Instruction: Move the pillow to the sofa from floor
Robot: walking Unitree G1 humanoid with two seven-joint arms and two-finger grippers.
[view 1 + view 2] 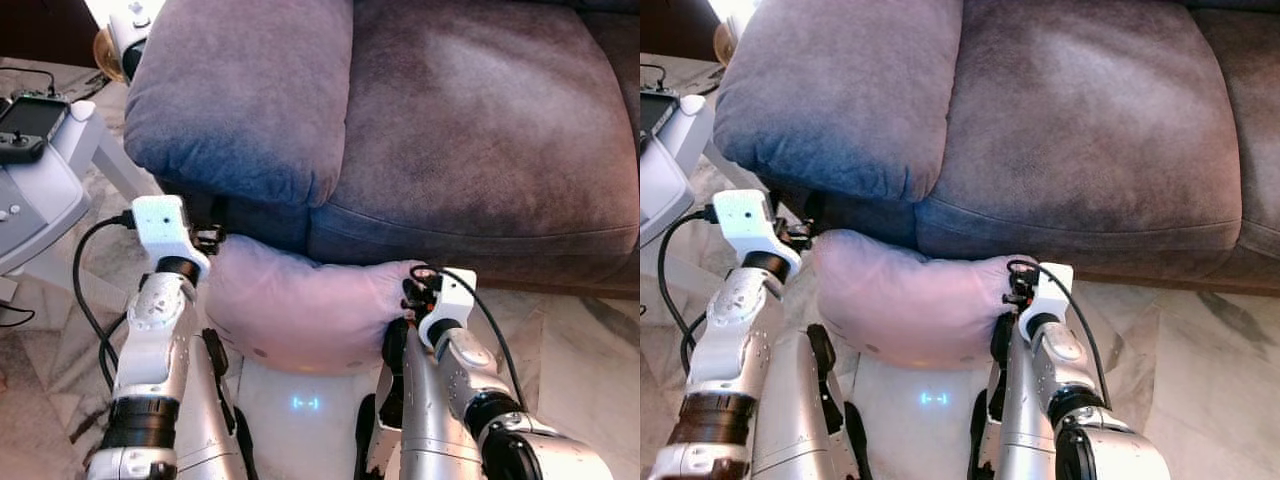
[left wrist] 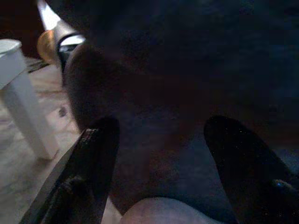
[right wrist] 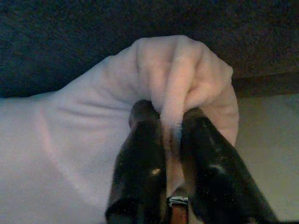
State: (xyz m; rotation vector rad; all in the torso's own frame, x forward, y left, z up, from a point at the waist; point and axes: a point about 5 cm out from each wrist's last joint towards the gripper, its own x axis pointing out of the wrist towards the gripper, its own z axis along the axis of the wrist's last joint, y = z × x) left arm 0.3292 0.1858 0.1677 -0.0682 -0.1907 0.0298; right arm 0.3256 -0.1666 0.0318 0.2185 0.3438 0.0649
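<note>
A pale pink pillow (image 1: 300, 310) hangs just above the floor against the front of the grey-purple sofa (image 1: 480, 130). My right gripper (image 3: 170, 135) is shut on a bunched corner of the pillow at its right end (image 1: 400, 285). At the pillow's left end my left gripper (image 2: 163, 135) is open, its black fingers (image 2: 93, 158) spread wide and facing the dark sofa front. The pillow's edge (image 2: 154, 212) lies low between them, untouched. In the head views the left wrist (image 1: 165, 230) sits right beside the pillow's upper left corner.
The sofa's thick armrest (image 1: 240, 90) overhangs the pillow's left end. A white side table (image 1: 40, 190) carrying a handheld console stands at the left. A black cable (image 1: 85, 290) loops beside my left arm. Marble floor (image 1: 570, 340) lies to the right.
</note>
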